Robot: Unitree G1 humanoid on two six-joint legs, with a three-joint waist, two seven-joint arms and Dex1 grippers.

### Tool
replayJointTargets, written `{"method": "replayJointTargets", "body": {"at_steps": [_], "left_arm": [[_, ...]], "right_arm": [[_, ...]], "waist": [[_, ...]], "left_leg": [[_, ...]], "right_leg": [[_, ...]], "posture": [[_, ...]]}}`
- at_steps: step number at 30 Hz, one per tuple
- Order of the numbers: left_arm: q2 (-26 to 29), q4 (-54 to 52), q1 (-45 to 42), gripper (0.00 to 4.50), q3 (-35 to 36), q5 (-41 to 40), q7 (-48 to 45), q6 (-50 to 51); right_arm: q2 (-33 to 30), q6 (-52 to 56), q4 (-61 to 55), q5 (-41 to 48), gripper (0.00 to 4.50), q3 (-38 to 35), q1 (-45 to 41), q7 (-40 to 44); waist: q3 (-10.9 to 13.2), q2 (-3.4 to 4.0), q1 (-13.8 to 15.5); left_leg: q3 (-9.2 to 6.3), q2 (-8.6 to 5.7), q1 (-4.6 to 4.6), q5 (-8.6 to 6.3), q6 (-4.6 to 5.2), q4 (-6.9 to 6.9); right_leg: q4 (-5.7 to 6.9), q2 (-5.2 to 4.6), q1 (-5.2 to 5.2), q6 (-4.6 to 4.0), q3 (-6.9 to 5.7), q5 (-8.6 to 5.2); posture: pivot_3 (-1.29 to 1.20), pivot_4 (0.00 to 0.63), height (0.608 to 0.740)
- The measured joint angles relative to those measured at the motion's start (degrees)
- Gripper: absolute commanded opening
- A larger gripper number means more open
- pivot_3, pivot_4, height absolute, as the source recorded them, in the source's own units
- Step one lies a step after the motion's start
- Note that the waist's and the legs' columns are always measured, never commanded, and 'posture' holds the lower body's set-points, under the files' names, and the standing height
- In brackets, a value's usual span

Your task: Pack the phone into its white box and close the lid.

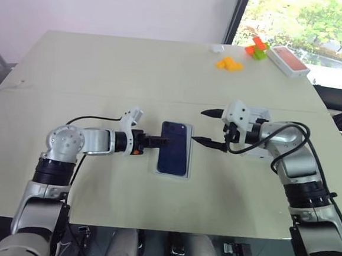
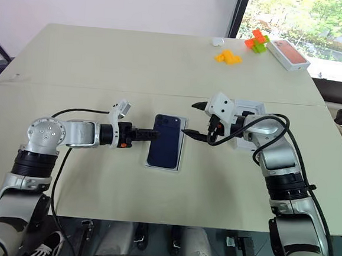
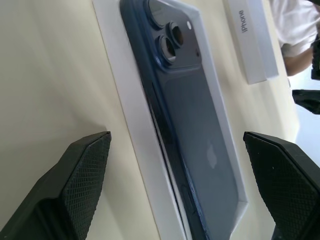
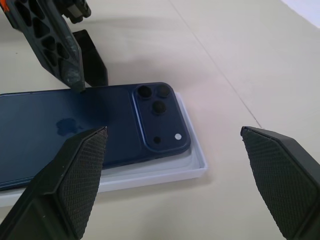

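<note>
navy phone [image 1: 175, 148] in white box [image 1: 152, 165] | left gripper [image 1: 161, 141] jaws apart, empty | right gripper [image 1: 210, 129] jaws apart, empty

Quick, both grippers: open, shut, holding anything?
Left gripper: open, holding nothing, beside the phone.
Right gripper: open, holding nothing.

The phone [image 4: 75, 130] has a smooth, matt dark blue back, with a slightly raised camera block, and it lies in the white box [image 4: 165, 175], which looks like smooth matt cardboard. The tabletop [image 1: 164, 68] is a pale, matt, even surface. The fingers [image 4: 75, 180] of the right gripper [image 1: 209, 128] are black with a fine cross-hatched, rough-looking texture, and the arm shells look like silvery metal or plastic.
</note>
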Motion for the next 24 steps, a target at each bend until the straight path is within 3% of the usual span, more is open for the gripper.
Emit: {"method": "replayJointTargets", "body": {"at_steps": [20, 24], "left_arm": [[-5.5, -0.8, -3.0, 4.48, 2.7, 10.4, -5.0, 2.9], [-4.9, -2.9, -2.6, 2.6, 5.4, 10.5, -5.1, 4.7]], "right_arm": [[1.2, -0.8, 0.6, -1.0, 4.5, 0.8, -0.3, -0.7], [1.2, -1.1, 0.7, -1.1, 4.5, 0.9, -0.3, -0.7]], "waist": [[0.0, 0.0, -0.1], [0.0, 0.0, -0.1]], "left_leg": [[0.0, 0.01, 0.0, 0.0, 0.0, -0.01], [0.0, 0.02, 0.0, 0.0, 0.0, -0.02]], "right_leg": [[0.0, 0.0, -0.01, 0.0, 0.0, 0.0], [0.0, 0.0, -0.01, 0.0, 0.0, 0.0]], "posture": [[0.0, 0.15, 0.737], [0.0, 0.15, 0.737]]}}
